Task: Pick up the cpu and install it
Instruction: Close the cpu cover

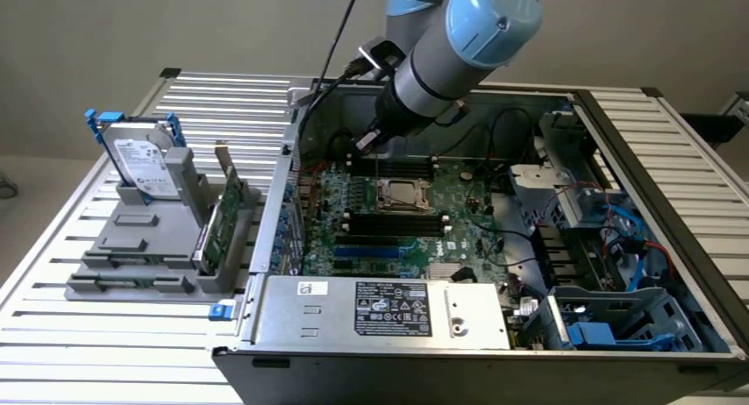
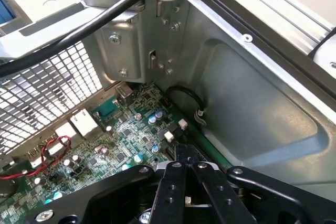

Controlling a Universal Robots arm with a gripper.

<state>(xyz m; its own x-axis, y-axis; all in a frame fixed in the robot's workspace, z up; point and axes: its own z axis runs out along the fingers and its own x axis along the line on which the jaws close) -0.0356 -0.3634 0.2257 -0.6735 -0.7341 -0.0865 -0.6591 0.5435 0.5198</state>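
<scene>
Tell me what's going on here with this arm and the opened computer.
A robot arm reaches into the open computer case. Its pincer is shut and hovers over the motherboard, near the square metal socket. It does not grip the cpu. A hard drive stands in a grey holder outside the case, at the exterior view's left.

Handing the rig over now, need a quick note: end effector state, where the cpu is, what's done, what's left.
End effector: shut, hanging over the motherboard, apart from the socket.
cpu: the silvery square inside the socket frame looks like it.
Done: apparently picked and placed in the socket.
Left: full seating and latch cannot be judged from these views.
</scene>
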